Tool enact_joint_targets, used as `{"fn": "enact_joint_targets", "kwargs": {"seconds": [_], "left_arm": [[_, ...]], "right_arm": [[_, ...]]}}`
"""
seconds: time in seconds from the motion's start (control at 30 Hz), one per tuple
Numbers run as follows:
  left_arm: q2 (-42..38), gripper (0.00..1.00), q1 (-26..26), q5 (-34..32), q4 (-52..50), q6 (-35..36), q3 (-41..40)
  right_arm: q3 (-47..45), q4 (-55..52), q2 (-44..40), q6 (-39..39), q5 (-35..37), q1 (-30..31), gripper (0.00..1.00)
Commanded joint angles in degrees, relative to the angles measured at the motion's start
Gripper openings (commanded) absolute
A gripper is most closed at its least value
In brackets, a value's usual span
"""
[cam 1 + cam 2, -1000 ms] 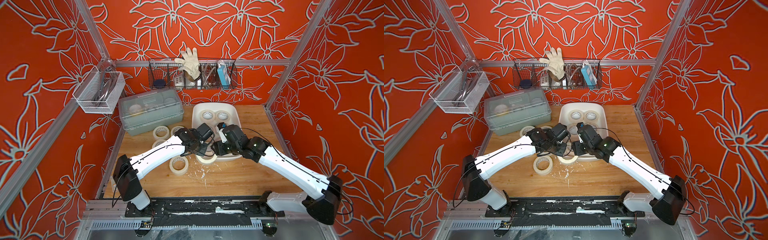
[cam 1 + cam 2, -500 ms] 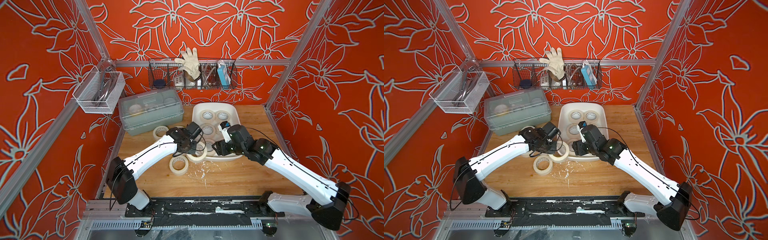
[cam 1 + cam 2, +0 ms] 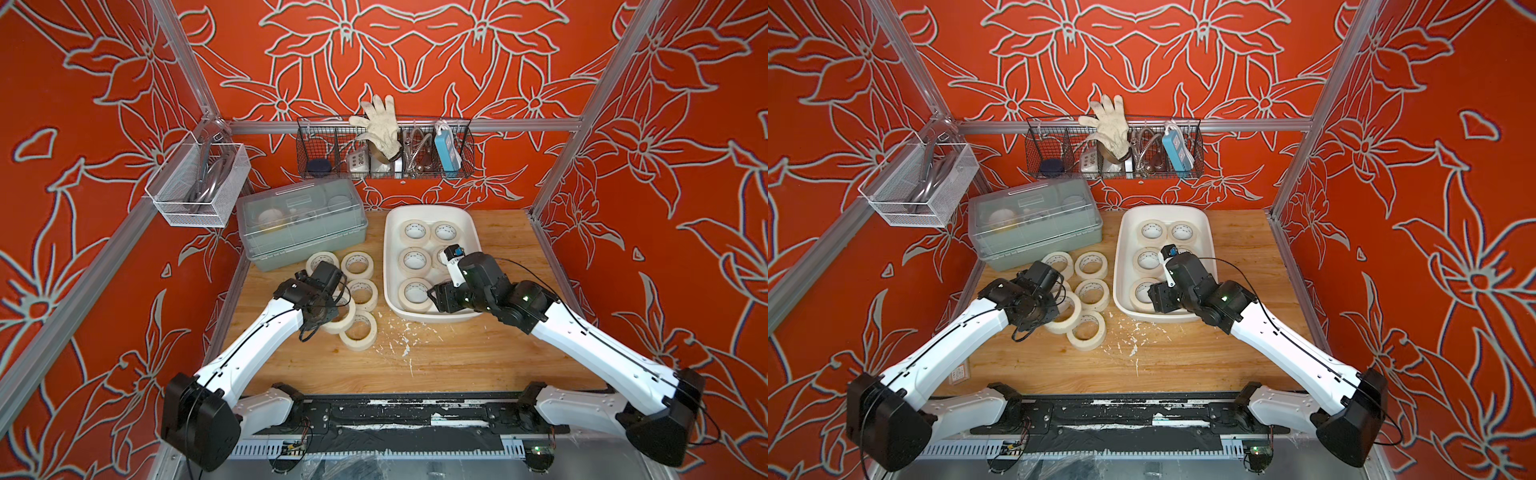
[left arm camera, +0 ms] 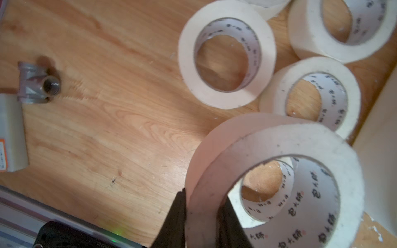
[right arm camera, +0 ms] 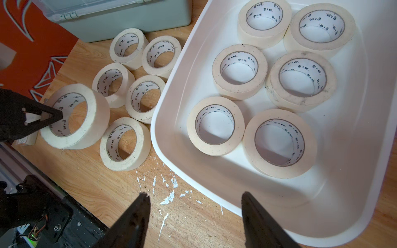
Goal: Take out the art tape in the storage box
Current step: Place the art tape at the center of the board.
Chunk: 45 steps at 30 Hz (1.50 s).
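White flecks [image 3: 405, 338] scatter the near part of the wooden bench [image 3: 478, 353], just in front of the storage box [image 3: 415, 318]. The right hand [image 5: 194, 194] hangs over that box's near rim, its two fingers spread well apart with nothing between them.

Left of the box, six rolls of art tape [image 3: 358, 346] are out on the bench in a tight cluster. Five lie flat, and the tilted roll [image 5: 97, 124] among them is tipped up at an angle. The left hand [image 4: 203, 197] has hold of it. One finger [image 5: 57, 115] reaches inside the core, the other lies against the outer face, and the roll's wall is pinched between them.

Beyond the right hand, six further rolls [image 5: 214, 149] lie flat inside the storage box in three pairs, holes upward. Farther back on the left, a grey-green box [image 3: 299, 245] with a translucent lid stands just behind the loose rolls.

A wire basket [image 3: 324, 141] hangs on the rear wall with a pale glove [image 3: 380, 124] draped over its rim. A second mesh basket [image 3: 195, 195] hangs on the left wall.
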Motion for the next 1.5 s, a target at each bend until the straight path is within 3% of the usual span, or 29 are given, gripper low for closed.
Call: {"fn": "enact_joint_targets", "kwargs": {"seconds": [0.0,0.1,0.2,0.4,0.73,0.83,1.03,1.47], "left_arm": [[-0.40,0.96,0.28,1.82,1.42,-0.42,-0.18],[-0.44,0.96,0.26,2.18,1.69,-0.63,-0.35],[0.03,0.96,0.28,3.24,2.11,-0.65,-0.35],[1.75,0.91,0.28,5.93,3.31,-1.69,-0.20],[2.66,0.87,-0.92,7.46,3.80,-1.73,1.80],[3.50,0.82,-2.48,7.16,2.99,0.56,4.24],[4.48,0.82,-5.31,6.98,0.30,4.95,10.12],[17.46,0.82,-15.18,2.29,-5.77,10.32,24.57]], "right_arm": [[2.31,-2.68,1.33,-1.42,1.71,0.12,0.50],[2.36,-2.69,1.21,-1.64,1.80,0.11,0.44],[2.41,-2.86,0.56,-2.25,1.33,0.12,0.25],[2.20,-4.74,-2.86,-2.83,3.09,0.12,0.10],[-1.63,-7.50,-14.04,-2.52,6.54,0.73,0.07],[-1.72,-9.15,-17.02,-2.51,6.82,1.35,0.06],[-2.72,-11.24,-22.95,-1.58,8.06,3.27,0.06],[-3.72,-11.89,-27.82,0.81,9.53,7.67,0.06]]}}
